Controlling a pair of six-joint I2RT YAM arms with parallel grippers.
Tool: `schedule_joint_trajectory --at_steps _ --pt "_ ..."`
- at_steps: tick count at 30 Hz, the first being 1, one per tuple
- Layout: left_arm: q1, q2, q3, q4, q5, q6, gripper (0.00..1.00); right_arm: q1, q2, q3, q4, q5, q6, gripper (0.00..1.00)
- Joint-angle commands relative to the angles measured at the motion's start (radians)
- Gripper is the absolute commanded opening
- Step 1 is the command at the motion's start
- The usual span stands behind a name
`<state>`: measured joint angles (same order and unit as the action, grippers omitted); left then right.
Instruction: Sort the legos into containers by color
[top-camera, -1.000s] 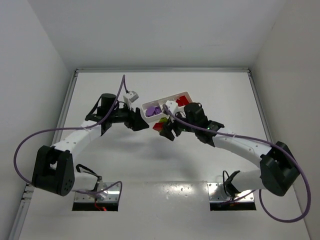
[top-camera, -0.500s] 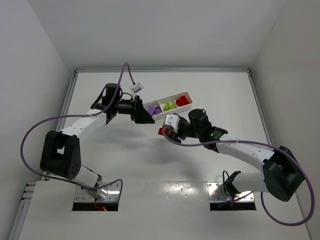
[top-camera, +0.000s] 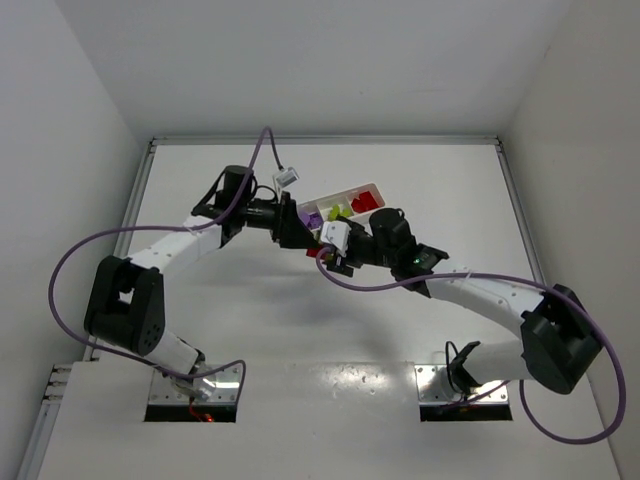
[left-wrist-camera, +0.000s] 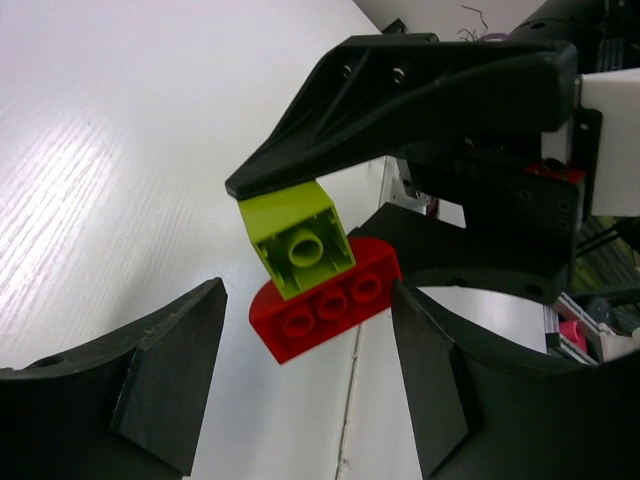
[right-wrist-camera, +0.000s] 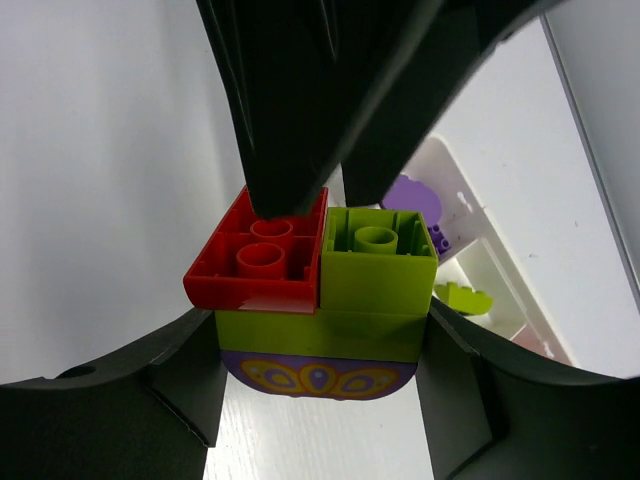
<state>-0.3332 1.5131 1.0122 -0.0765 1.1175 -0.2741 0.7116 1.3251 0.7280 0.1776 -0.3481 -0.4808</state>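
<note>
Lego stack (right-wrist-camera: 318, 300) midair beside tray (right-wrist-camera: 462, 205), purple end | hollow undersides face L gripper (left-wrist-camera: 308, 300), jaws spread | red brick (left-wrist-camera: 325, 305) long axis spans that gap | R gripper (right-wrist-camera: 320, 345) pinches stack's yel-green plate (right-wrist-camera: 318, 330) by sides.

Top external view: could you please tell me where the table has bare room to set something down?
Bare table lies in the near middle between the arms, behind the tray, and at far right. Crowded: in front of the tray, where the left gripper and right gripper meet at the lego stack.
</note>
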Motion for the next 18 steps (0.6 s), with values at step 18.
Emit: schedule_joint_trajectory --at_steps 18 --pt "-0.046 0.061 0.1 0.015 -0.065 0.018 0.68 0.072 0.017 0.071 0.019 -0.019 -0.028 0.0"
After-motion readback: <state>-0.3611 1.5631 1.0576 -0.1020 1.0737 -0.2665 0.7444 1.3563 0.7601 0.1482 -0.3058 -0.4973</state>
